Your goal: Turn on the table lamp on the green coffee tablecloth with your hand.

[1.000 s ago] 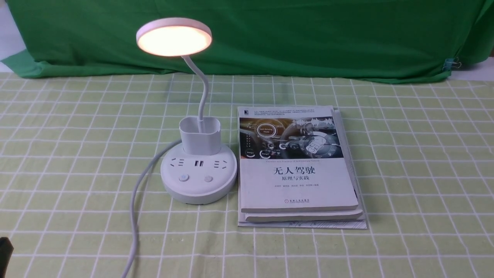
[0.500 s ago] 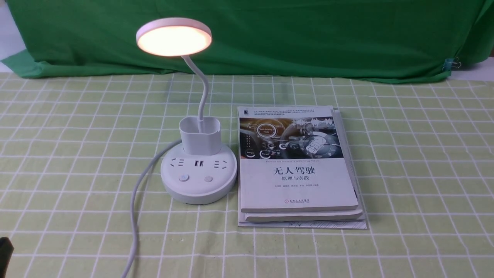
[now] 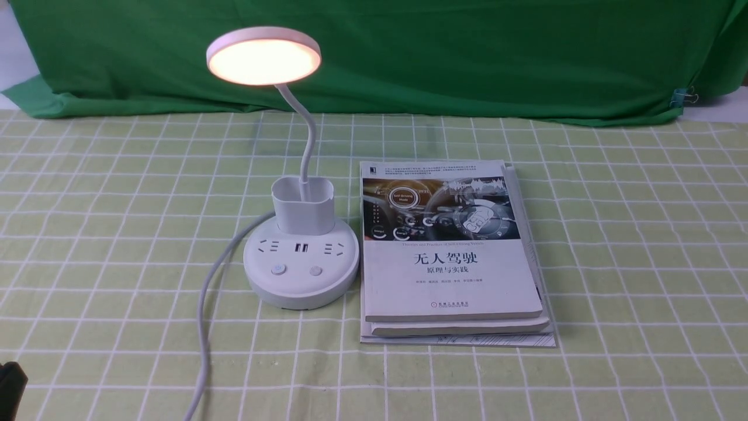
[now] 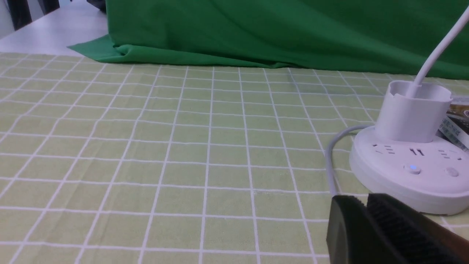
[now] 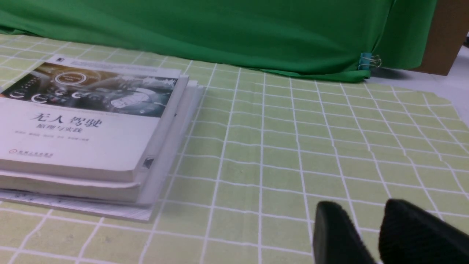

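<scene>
white table lamp (image 3: 301, 263), disc head glowing, upright on green coffee tablecloth (image 3: 643, 263)

Lamp (image 3: 301, 266): smooth white plastic, satin sheen. Tablecloth (image 3: 643, 263): matt cloth, slightly wrinkled. Backdrop (image 3: 380, 58): matt cloth, soft folds. Books (image 3: 450, 280): paper, smooth covers. Left end effector (image 4: 381, 223): matt black, smooth-looking, cloth beyond it.

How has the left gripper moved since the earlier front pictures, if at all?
Only by opening slightly: in the front view, the left gripper's finger edges rightward from the picture's left border, against the unmoved white gooseneck table lamp.
</scene>
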Available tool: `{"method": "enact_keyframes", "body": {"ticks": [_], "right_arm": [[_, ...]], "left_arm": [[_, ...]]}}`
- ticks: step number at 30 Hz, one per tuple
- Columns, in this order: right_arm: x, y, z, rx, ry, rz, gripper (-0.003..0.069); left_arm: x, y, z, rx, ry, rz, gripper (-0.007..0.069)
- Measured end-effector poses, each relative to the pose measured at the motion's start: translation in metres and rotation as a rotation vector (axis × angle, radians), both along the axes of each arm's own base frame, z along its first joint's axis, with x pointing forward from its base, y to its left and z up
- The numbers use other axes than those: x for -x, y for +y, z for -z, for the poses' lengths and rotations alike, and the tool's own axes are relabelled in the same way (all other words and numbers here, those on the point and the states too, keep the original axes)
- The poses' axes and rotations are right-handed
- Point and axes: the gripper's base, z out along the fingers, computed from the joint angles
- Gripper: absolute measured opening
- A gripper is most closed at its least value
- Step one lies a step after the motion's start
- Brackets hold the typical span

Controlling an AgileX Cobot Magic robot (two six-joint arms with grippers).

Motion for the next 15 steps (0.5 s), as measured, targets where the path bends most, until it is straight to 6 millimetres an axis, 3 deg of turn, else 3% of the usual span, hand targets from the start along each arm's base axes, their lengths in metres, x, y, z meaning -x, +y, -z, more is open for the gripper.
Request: {"method": "enact_keyframes", "body": {"ticks": [15], "right_arm": [[0.0000,0.0000,0.0000,0.000,0.000,0.000,0.0245]], "left_arm": [[0.0000,0.0000,0.0000,0.004,0.000,-0.001,0.0066]]}}
